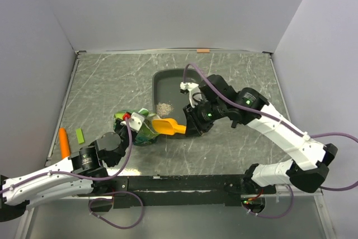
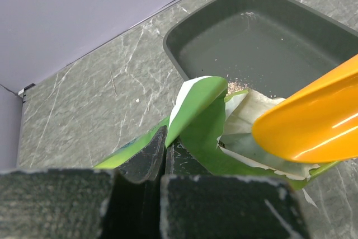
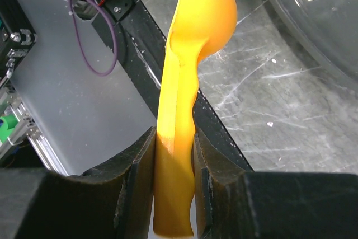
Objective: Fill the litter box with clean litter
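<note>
Litter box (image 1: 170, 82): lies flat on the counter (image 1: 112, 82), mid-width and toward the far edge.

Clean litter (image 1: 164, 107): one small loose pile inside the box, at the end facing the counter's near edge and on its left side. The rest of the box floor shows bare grey with a few stray grains.

Green bag (image 1: 142, 131): just beside the box rim, on the side toward the counter's near-left corner. Its mouth is open and turned to the box, with pale lining showing.

Left claw (image 2: 165, 141): closed on the bag's edge, green film pinched between the jaws.

Orange scoop (image 1: 166, 126): bowl at the bag's mouth, handle pointing toward the right edge. Cannot tell whether the bowl touches the bag or holds any grains.

Right claw (image 3: 174, 155): clamped on the scoop's handle, one finger on each side.

Near the left edge, well apart from the box: an orange stick (image 1: 65, 142) and a small green strip (image 1: 79, 136) beside it.
</note>
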### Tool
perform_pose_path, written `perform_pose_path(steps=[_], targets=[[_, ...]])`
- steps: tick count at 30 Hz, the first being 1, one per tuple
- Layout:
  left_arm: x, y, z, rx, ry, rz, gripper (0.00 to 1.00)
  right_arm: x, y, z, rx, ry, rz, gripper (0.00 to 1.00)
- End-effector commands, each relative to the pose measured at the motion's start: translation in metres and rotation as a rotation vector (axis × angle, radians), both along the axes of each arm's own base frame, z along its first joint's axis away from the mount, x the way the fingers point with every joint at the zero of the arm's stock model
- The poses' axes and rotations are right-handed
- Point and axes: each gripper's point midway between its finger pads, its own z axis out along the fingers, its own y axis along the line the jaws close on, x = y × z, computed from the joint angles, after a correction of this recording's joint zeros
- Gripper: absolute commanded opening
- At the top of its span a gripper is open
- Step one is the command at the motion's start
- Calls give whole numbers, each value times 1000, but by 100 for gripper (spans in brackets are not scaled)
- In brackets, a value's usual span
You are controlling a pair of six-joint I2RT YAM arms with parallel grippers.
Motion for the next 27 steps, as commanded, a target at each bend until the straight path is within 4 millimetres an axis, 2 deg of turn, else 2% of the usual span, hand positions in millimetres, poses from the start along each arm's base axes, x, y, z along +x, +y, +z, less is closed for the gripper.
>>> perform_pose_path(steps=[1, 5, 6, 8, 12, 15, 22, 27], targets=[[1, 15, 14, -27, -15, 65, 1, 9, 23, 3, 42, 10, 8, 0], [1, 15, 15, -32, -16, 62, 1, 17, 45, -7, 45, 61, 28, 0], [1, 16, 16, -35, -17, 63, 1, 20, 53, -17, 26, 92, 34, 0], [0, 16, 17, -39, -16, 64, 1, 25, 65, -21, 30, 120, 40, 0], [0, 17, 18, -48, -21, 60, 1, 42, 85, -41, 27, 168, -41, 0], [-1, 17, 19, -53, -21, 59, 1, 51, 93, -45, 72, 177, -103, 0], [0, 16, 18, -47, -20, 57, 1, 75, 88, -52, 140, 168, -269, 2], [0, 14, 15, -36, -15, 54, 1, 93, 74, -53, 176, 152, -385, 5]])
